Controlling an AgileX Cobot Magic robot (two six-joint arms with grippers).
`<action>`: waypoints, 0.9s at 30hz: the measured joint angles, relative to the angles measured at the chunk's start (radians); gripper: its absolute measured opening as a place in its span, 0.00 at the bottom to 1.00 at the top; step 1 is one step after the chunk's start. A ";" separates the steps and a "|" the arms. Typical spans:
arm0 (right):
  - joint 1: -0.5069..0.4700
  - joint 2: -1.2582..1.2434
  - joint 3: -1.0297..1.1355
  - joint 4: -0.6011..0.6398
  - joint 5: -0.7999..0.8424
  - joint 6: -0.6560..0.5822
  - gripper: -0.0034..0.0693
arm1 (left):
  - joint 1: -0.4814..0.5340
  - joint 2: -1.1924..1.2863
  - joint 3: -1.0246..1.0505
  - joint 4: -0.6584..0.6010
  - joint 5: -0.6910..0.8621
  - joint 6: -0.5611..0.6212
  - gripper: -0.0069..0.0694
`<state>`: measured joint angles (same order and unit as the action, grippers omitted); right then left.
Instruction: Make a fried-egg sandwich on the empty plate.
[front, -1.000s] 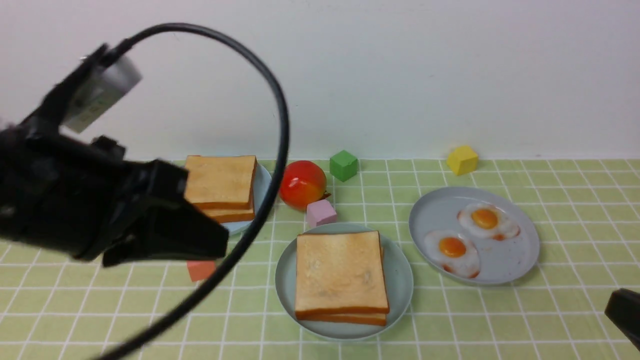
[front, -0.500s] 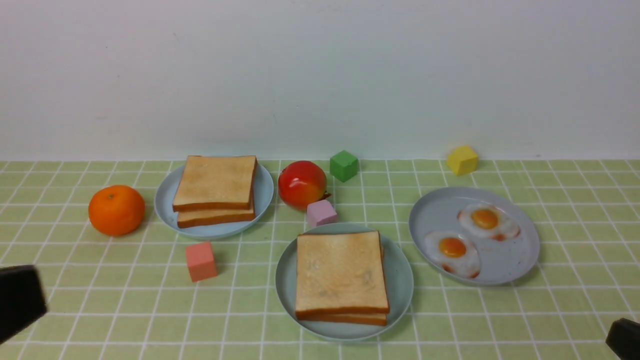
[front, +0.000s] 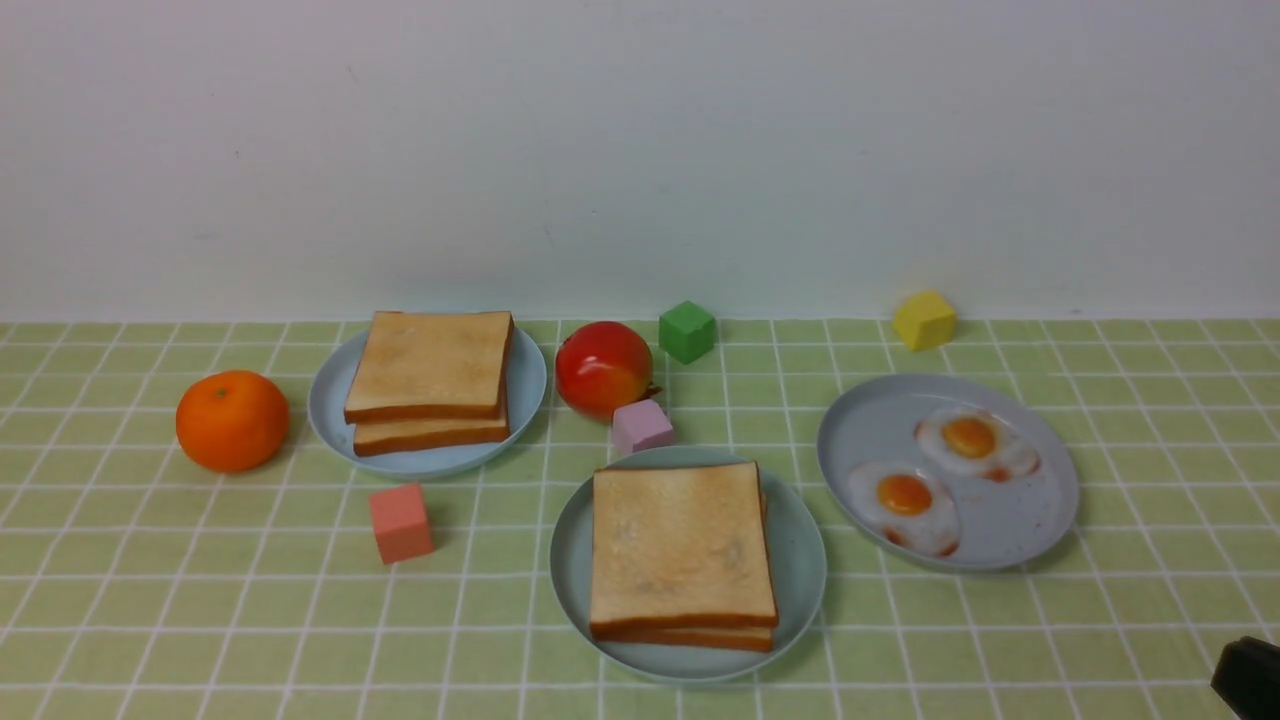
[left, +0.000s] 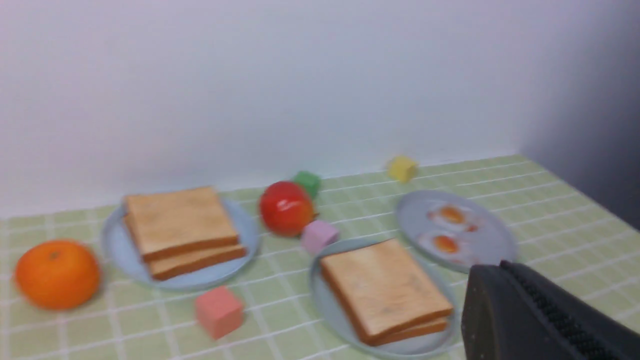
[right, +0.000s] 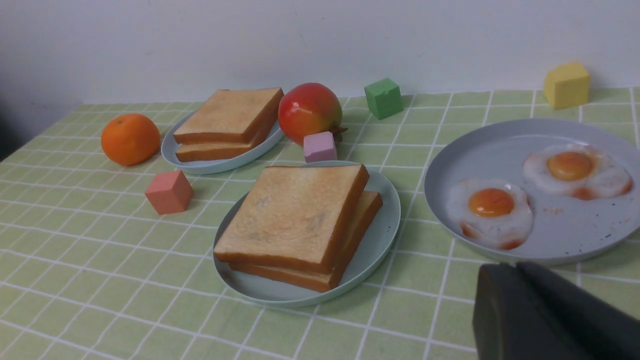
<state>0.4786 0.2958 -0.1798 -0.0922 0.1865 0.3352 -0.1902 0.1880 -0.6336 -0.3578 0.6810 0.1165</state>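
Note:
The mint-teal plate (front: 803, 560) sits front centre and carries two stacked toast slices (front: 680, 545); no egg shows between them. It also shows in the right wrist view (right: 385, 220). Two fried eggs (front: 905, 500) (front: 975, 440) lie on the grey-blue plate (front: 1010, 535) to its right. My left gripper (left: 500, 267) shows only in the left wrist view, shut and empty, pulled back from the plates. My right gripper (right: 515, 266) is shut and empty, just in front of the grey-blue plate; only a corner of it (front: 1250, 678) shows in the front view.
A pale blue plate (front: 525, 385) at back left holds two more toast slices (front: 430, 375). An orange (front: 232, 420), a red fruit (front: 603, 368), and pink (front: 642, 426), green (front: 687, 331), yellow (front: 924, 320) and salmon (front: 401, 522) cubes stand around the plates.
My left arm has drawn back from over the left plates and left the front view. The right gripper has sunk slightly toward the corner. The food has not moved.

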 joint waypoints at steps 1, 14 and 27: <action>0.000 0.000 0.000 0.000 0.000 0.000 0.11 | 0.010 -0.017 0.050 0.060 -0.033 -0.053 0.07; 0.000 -0.006 0.001 0.000 0.004 0.000 0.13 | 0.024 -0.199 0.660 0.369 -0.269 -0.277 0.07; 0.000 -0.006 0.001 -0.001 0.006 0.000 0.16 | 0.026 -0.199 0.660 0.378 -0.267 -0.282 0.08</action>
<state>0.4786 0.2900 -0.1790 -0.0929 0.1925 0.3352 -0.1639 -0.0106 0.0269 0.0198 0.4143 -0.1652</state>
